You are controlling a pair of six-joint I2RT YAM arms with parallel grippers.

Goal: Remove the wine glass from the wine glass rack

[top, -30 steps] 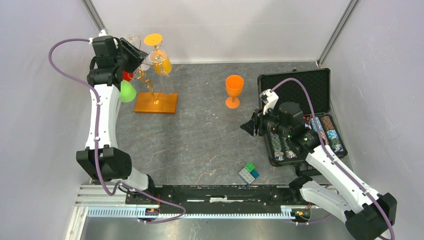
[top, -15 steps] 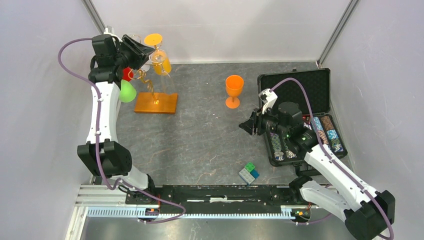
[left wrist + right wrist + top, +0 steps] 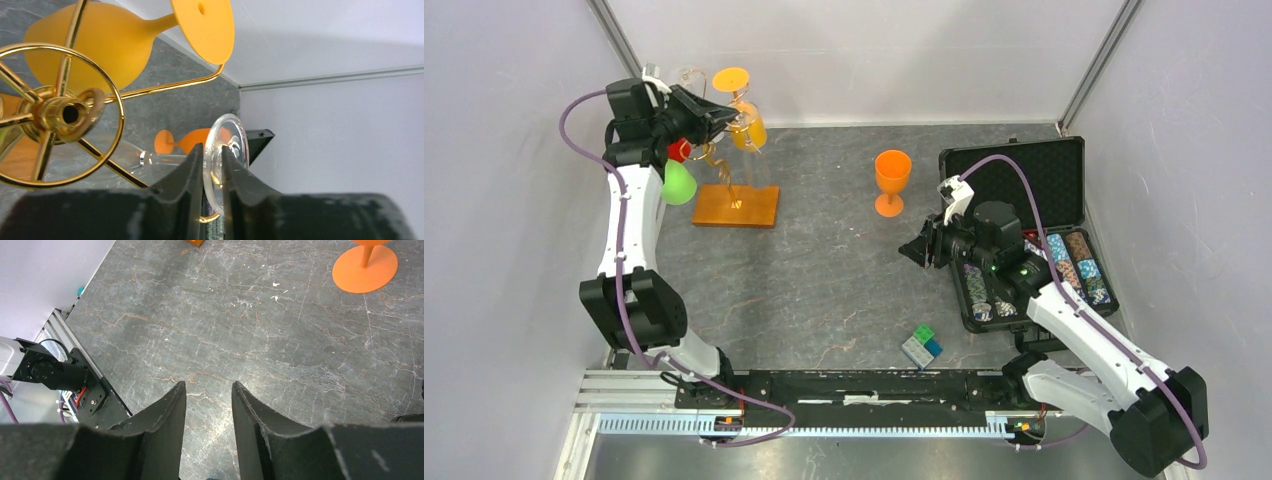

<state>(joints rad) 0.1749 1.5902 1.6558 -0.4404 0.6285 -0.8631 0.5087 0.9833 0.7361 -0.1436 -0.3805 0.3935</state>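
- Only your left wrist view shows the grip closing. The left claw (image 3: 212, 152) is still closing on the round foot of the clear wine glass (image 3: 226, 150), whose stem runs back under the gold ring of the wine glass rack (image 3: 65, 114).
- From above, the clear glass is hard to pick out. You see only that claw up among the rack's curled arms, above its orange base on the counter (image 3: 824, 270).
- A hanging orange glass (image 3: 100, 45) sits just beside the grip.
- Your right claw (image 3: 207, 387) is spread open over bare counter, near the standing orange goblet (image 3: 891, 180).
- Since a second ago, your left claw has swung rightward into the rack, and the right claw has crept slightly left.
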